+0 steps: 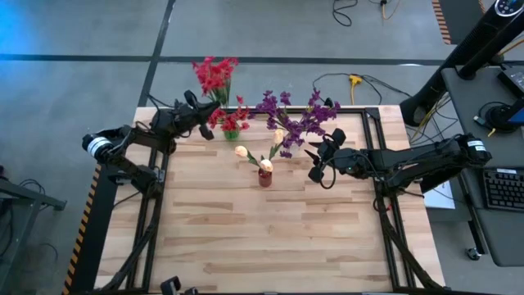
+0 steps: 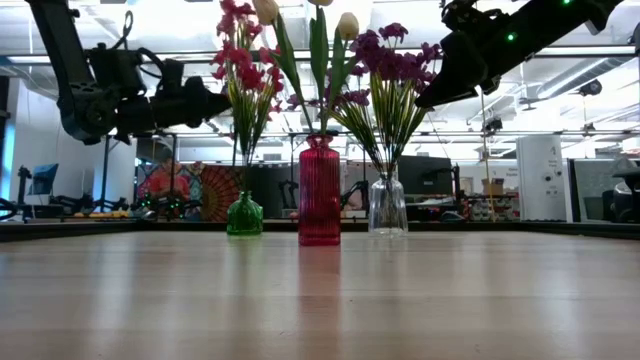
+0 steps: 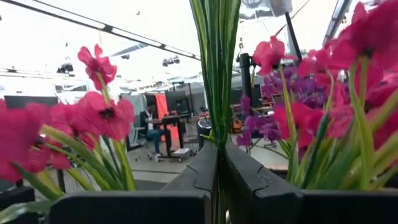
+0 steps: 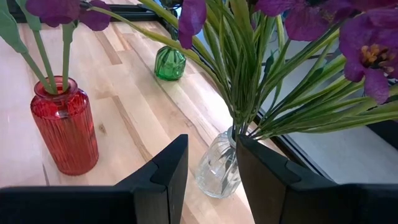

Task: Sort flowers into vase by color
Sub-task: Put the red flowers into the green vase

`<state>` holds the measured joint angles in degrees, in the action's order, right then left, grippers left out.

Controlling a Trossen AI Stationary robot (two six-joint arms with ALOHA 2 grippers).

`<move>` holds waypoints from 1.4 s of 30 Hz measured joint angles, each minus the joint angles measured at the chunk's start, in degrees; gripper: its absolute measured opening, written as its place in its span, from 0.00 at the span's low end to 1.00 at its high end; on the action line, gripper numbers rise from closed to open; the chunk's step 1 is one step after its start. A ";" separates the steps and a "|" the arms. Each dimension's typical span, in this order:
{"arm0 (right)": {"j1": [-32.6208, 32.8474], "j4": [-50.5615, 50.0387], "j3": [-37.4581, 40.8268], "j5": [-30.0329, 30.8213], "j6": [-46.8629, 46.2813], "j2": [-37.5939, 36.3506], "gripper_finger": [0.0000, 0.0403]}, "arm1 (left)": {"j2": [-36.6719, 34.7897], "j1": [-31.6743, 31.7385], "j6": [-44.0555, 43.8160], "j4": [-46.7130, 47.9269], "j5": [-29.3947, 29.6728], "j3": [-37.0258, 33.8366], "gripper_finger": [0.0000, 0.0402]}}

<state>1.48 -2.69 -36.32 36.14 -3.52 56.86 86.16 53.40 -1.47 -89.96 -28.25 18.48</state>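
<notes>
We see three vases near the far edge of the counter [image 1: 246, 238]: the green vase [image 2: 244, 215] with red flowers [image 1: 215, 78], the red vase [image 2: 319, 192] with cream-yellow flowers [image 1: 242, 152], the clear vase [image 2: 387, 205] with purple flowers [image 1: 304, 119]. The left tool [image 3: 219, 180] is clamped on a green stem [image 3: 216, 68]. The right tool [image 4: 211, 177] has its fingers apart, above the clear vase.

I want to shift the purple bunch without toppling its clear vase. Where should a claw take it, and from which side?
Probably on the bundled green stems just above the clear vase, where they run together before fanning out. Come in level from the right arm's side, where the right claw stands open; the red vase stands on the other side.
</notes>
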 joint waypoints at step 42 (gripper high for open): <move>-0.01 0.02 0.00 0.07 0.76 0.00 0.32 | 7.56 -0.80 -3.33 -0.04 0.75 5.09 0.00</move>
<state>1.47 -2.67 -36.32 36.21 -2.76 56.86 93.71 52.60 -4.80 -90.00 -27.51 23.57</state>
